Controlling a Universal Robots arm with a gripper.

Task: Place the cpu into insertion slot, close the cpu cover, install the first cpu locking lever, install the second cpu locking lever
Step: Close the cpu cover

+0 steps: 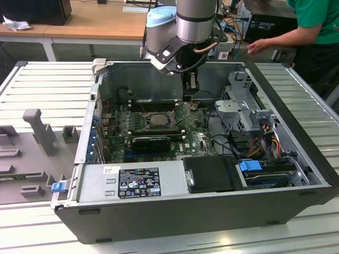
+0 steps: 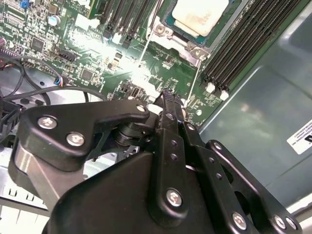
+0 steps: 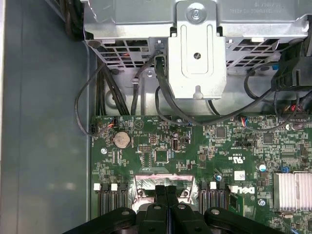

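Inside the open computer case [image 1: 212, 211], the gripper [image 1: 189, 94] hangs low over the green motherboard [image 1: 196, 138]. Its two fingers are pressed together along their whole length in both wrist views, and I see nothing between them, so I judge that it carries nothing.

The cpu [image 2: 201, 13] shows its pale metal face and is already seated in the insertion slot [image 2: 168, 33], between the rows of black RAM slots [image 2: 243, 39]. I cannot tell surely whether the cpu cover lies flat over it, because only one corner of the socket comes into the second wrist view.

The relation that matters is this: in the exterior view the insertion slot lies toward the exterior view's left of the gripper and a little nearer to the camera, so the fingertips are beside the socket and not above it.

In the second wrist view two thin silvery levers run out from the socket's corner region. The farther lever [image 2: 146, 46] stays well apart from the fingertips. The nearer lever [image 2: 194, 80] has its long axis pointing almost straight toward them (its free end comes near to the finger, but I cannot say if they touch).
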